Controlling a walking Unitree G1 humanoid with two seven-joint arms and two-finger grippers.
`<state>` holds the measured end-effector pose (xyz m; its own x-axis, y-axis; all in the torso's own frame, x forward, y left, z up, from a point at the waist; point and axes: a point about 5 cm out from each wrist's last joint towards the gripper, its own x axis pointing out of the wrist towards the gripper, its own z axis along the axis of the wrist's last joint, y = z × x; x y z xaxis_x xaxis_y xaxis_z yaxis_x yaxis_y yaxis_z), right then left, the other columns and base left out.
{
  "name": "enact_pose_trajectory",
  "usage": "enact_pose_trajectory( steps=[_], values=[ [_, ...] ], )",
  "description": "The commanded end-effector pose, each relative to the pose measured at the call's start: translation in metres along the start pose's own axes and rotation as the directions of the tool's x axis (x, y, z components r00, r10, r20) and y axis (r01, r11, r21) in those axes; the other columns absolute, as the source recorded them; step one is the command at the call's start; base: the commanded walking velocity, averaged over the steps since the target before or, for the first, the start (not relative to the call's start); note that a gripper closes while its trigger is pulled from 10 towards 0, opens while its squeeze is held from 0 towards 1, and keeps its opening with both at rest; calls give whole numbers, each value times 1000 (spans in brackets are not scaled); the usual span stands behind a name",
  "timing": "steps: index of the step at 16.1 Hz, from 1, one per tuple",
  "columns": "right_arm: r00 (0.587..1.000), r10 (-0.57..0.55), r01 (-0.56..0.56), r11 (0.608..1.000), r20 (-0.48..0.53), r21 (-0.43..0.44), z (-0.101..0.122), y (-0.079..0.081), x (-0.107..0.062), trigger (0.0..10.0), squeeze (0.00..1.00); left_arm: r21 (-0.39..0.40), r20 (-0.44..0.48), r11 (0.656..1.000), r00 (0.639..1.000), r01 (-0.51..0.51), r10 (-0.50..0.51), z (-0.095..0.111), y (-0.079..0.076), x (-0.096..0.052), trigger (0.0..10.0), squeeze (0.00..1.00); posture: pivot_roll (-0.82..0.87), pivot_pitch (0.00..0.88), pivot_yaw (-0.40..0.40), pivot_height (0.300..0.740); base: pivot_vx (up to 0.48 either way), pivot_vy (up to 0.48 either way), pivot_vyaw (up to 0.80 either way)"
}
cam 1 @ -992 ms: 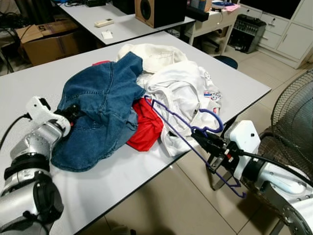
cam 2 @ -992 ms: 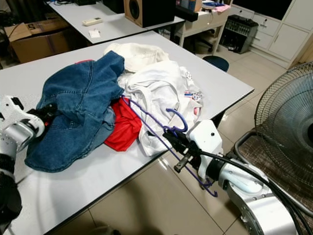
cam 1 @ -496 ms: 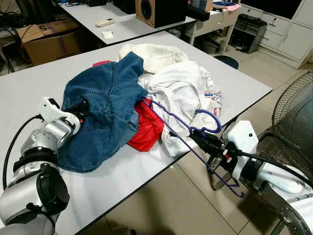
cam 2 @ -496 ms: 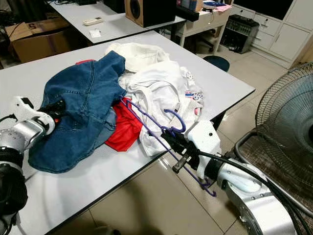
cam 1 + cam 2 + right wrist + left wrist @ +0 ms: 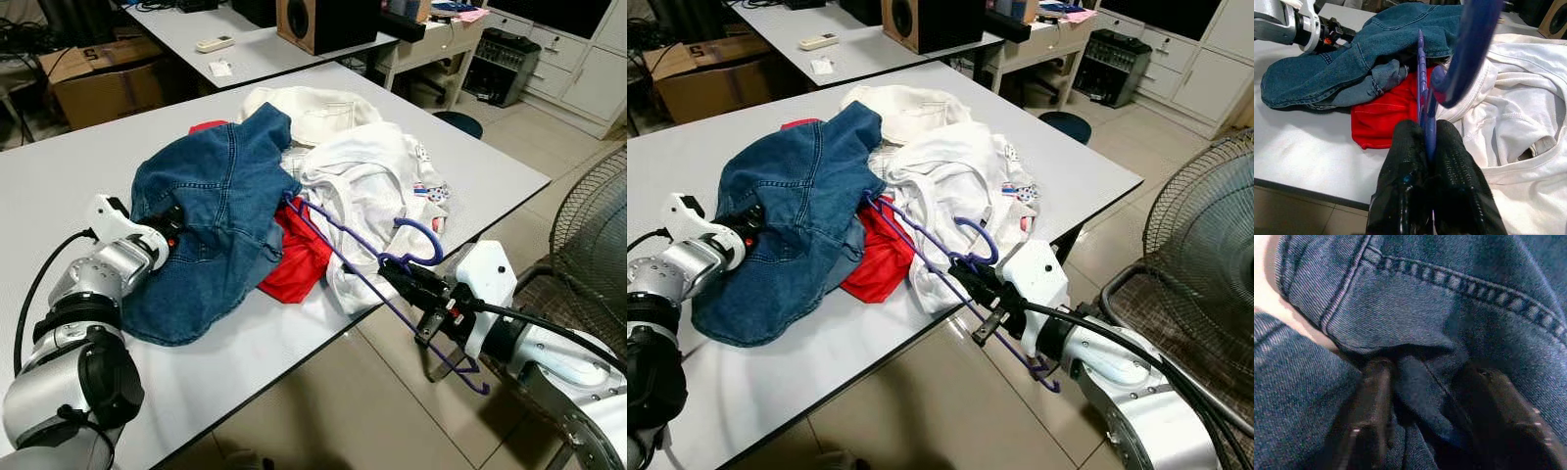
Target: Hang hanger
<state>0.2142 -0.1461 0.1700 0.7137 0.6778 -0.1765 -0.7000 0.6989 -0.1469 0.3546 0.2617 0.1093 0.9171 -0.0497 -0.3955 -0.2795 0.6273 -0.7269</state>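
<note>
A: Why does the right gripper (image 5: 407, 279) sit off the near right edge of the tabletop (image 5: 59, 166)?

B: It is clenched on the purple hanger (image 5: 364, 262) just below the hook, where the two arms meet. Held there, the hook curls up above the fingers and one long arm reaches back over the tabletop edge, its far end lying at the red garment (image 5: 299, 255) beside the white shirt (image 5: 377, 181). The other side trails down past the gripper, over the floor. My guess is that a grip near the neck keeps the hook free for a rail later.

A: And the right arm's pose?

B: Low and stretched in from the right, with the wrist about level with the tabletop edge and the fingers aimed at the clothes pile.

A: What about the left gripper (image 5: 1425, 396)?

B: Its fingers stand either side of a fold of the denim jacket (image 5: 211, 211) near the tabletop's near left part, with cloth bunched between them. I judge it grasps the denim. That forearm lies across the tabletop, pointing into the pile.

A: Farther back?

B: A cream garment (image 5: 313, 113) lies at the far side of the pile.
</note>
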Motion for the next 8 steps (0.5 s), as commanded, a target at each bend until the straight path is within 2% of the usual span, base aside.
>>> enact_pose_trajectory(
  steps=[1,8],
  values=[
    [1000,14,-14,1000,20,-17,5,1,1,10000,0,4,-36,1000,999,11,-10,-8,-5,3,0,0,-22,0,25,740,0,0,0],
    [1000,17,-17,1000,20,-15,4,1,2,10000,0,-16,-15,1000,1000,12,-13,-6,-4,2,0,0,-16,0,21,740,0,0,0]
  ],
)
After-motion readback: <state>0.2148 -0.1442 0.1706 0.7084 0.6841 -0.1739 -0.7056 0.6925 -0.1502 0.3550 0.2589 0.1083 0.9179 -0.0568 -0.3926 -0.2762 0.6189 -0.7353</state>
